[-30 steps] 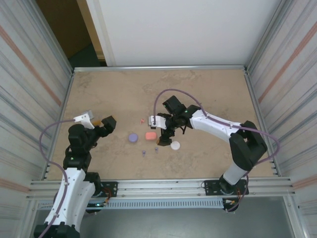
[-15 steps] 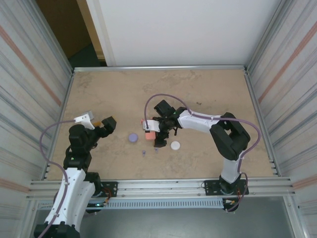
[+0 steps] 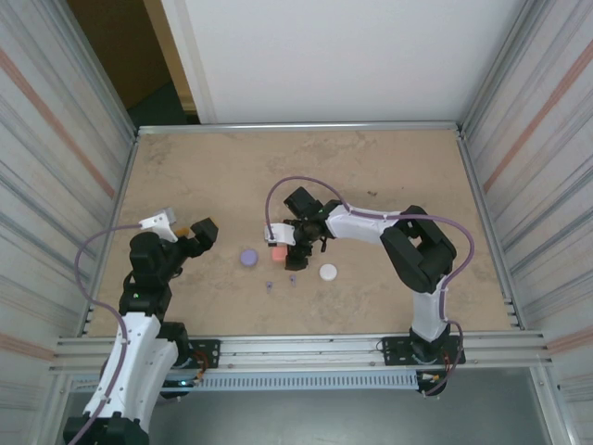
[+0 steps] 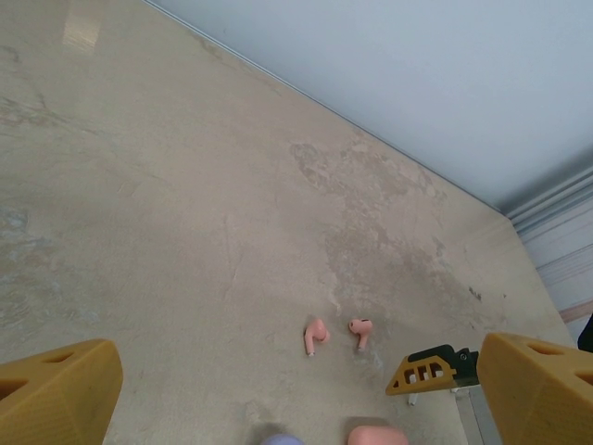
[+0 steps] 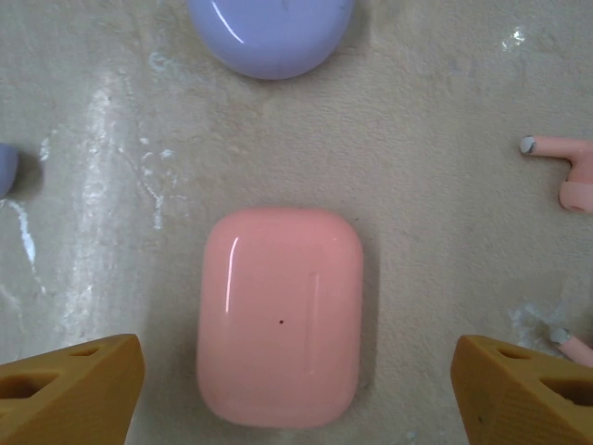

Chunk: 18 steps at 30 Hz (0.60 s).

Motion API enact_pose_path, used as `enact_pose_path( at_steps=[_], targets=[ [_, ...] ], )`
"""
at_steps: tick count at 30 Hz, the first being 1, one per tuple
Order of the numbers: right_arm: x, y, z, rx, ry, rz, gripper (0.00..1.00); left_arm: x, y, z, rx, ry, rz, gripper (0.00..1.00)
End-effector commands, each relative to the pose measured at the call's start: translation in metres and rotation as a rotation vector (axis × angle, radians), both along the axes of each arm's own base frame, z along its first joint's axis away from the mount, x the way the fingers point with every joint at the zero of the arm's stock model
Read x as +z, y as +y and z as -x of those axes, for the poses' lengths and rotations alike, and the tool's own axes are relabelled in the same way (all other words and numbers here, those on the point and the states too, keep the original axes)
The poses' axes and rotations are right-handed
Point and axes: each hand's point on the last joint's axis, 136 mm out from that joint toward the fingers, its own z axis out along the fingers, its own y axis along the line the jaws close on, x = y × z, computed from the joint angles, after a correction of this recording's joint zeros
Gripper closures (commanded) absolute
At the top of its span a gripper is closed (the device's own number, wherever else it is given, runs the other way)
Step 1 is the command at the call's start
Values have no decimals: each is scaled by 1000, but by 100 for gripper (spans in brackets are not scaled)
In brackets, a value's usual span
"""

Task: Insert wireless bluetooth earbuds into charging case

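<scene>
right tool point(image 5: 296, 394): spread wide and holding nothing; my two fingers hang either side of the pink case, clear of it.
pink case point(image 5: 278, 315): flat on the bench point(image 5: 445, 83), lid shut, right under the tool.
case handling: I judge it hard, glossy and light, so apt to skid. I'd pinch low across its long straight sides, away from the rounded corners. The lid has to come open before anything goes in.
pink earbuds point(image 5: 567, 169): both near 12 o'clock of the pink case. Both lie loose on the bench, apart from the case.
earbud handling: tiny, smooth and nearly weightless, I reckon, so likely to roll or flick out of a hard squeeze. I'd take one by the stem, square on, closing gently.
purple case point(image 5: 269, 32): 9 o'clock of the pink case, near but apart.
purple earbud point(image 5: 5, 167): about 6 o'clock, in front of the pink case.
left tool point(image 4: 296, 399): wide open and empty, well apart at 9 o'clock.
</scene>
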Motion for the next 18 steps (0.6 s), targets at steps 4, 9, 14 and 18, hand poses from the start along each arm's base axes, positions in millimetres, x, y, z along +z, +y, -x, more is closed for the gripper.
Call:
enact_pose_path(
  at_steps=[4,9,14,18],
  targets=[
    [-7,7,-3,5,8,17,21,0,1,-1,-2,-17,-19,1],
    [-16,6,-1,1,32,37,28,-1,1,-1,-1,-12,-19,1],
    [-22,5,0,-6,49,44,38,-1,1,-1,1,-10,-22,1],
    [-15,6,1,-7,40,25,50,-1,0,0,-3,-7,-19,1]
  ],
)
